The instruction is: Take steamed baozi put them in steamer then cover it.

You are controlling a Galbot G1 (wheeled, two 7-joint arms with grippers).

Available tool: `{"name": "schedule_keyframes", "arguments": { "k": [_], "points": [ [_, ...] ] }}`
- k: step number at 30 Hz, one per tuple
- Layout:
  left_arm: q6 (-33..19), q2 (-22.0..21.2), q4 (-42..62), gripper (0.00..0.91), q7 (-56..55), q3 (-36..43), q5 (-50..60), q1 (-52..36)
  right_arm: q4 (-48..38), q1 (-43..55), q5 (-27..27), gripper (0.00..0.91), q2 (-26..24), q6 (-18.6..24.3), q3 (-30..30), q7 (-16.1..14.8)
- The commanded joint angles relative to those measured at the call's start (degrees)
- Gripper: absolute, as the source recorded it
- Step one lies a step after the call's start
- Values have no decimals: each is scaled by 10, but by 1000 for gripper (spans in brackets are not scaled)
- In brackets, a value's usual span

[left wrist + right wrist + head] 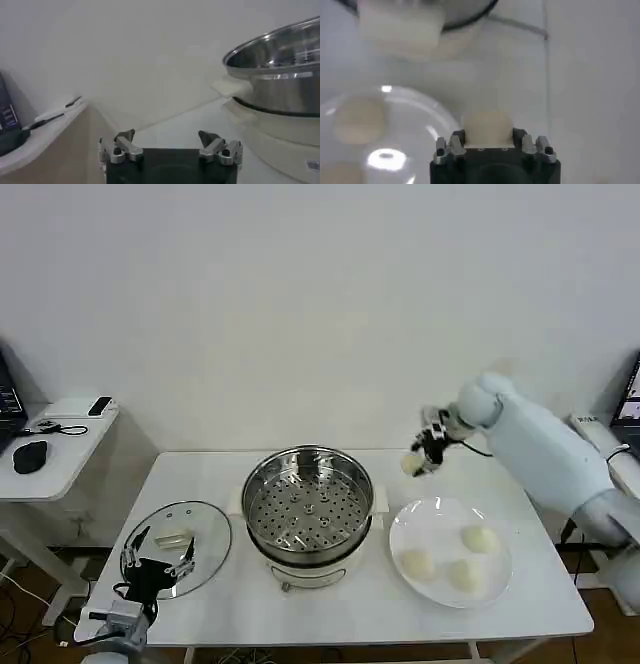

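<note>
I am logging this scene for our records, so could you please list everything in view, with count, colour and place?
steamed baozi: four, cream-white; three on the plate, one held in the air above the table, behind the plate.
steamer: one, shiny steel with whitish handles, table centre, tray bare.
plate: one, white, right of the steamer.
glass lid: one, clear, flat on the table left of the steamer.
table: one, white.
side tables: two, white, far left and far right, holding small dark items.
left claw: black, open, over the glass lid.
right claw: black, shut on one steamed baozi.
</note>
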Motion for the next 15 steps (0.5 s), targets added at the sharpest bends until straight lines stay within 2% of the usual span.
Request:
{"name": "schedule_keyframes", "arguments": {
  "k": [1,2,3,5,6,8,11,13,15],
  "points": [
    [0,-1,0,907,-3,-1,0,3,-53,104,87,625,99,123,-38,-10],
    [0,-1,0,907,-3,-1,0,4,-53,104,87,625,99,123,-38,-10],
    [0,-1,-1,907,-4,-2,0,6,-77,105,73,625,125,207,-36,-10],
    [0,-1,-2,907,-4,-2,0,8,-62,105,62,625,128,202,-40,-7],
    [0,-1,-3,907,-4,-2,0,10,-44,103,46,625,134,216,-42,-7],
    [0,-1,-2,907,-4,-3,2,10,-26,102,45,625,139,232,-52,-5],
    [1,-3,0,907,-4,-2,7,12,-15,101,27,625,152,312,-62,1],
    [1,-5,-1,907,-3,-1,11,14,-5,100,1,625,158,346,-73,18],
    [1,-7,-2,907,-3,-1,13,17,12,99,-45,625,157,361,-84,26]
  ]
}}
